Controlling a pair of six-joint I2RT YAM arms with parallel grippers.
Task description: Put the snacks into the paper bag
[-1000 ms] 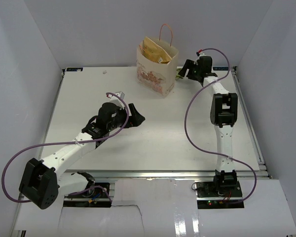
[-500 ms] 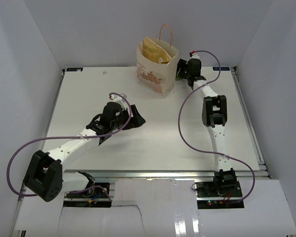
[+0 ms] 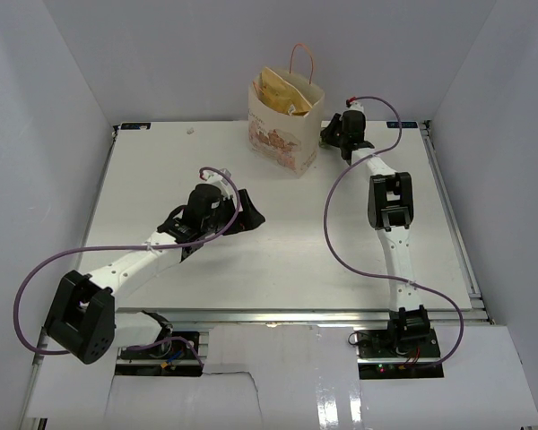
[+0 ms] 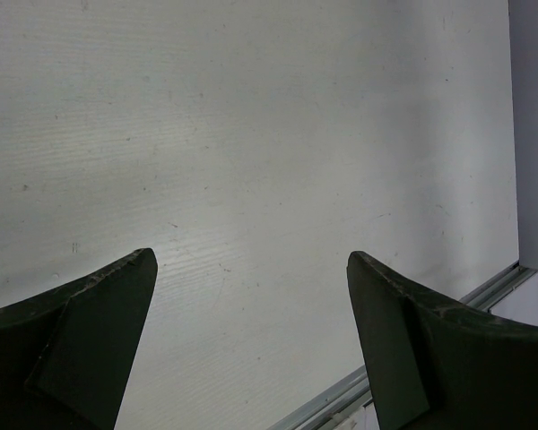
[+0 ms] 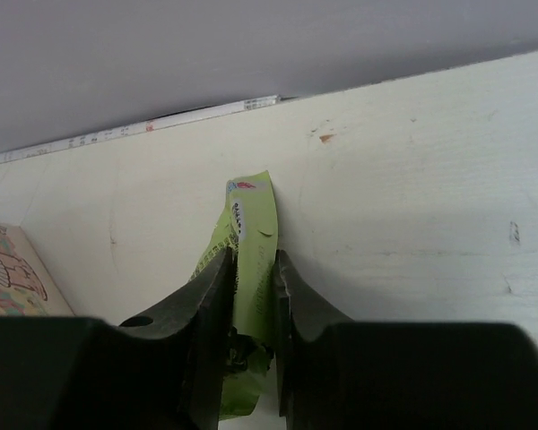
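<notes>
The cream paper bag stands upright at the back of the table, with a yellow-tan chip bag sticking out of its top. Just right of it, my right gripper is down at the table. In the right wrist view the right gripper is shut on a yellow-green bar packet, which stands on edge between the jaws. A corner of the paper bag shows at the left of that view. My left gripper hangs open mid-table, and the left gripper has only bare tabletop between its fingers.
The back wall runs close behind the bar packet, with the table's rear edge strip along its foot. In the left wrist view a metal rail marks the table's edge. Purple cables loop off both arms.
The right gripper moved slightly left and down beside the bag and its jaws closed on the bar packet. The left arm shifted slightly and stayed open.
</notes>
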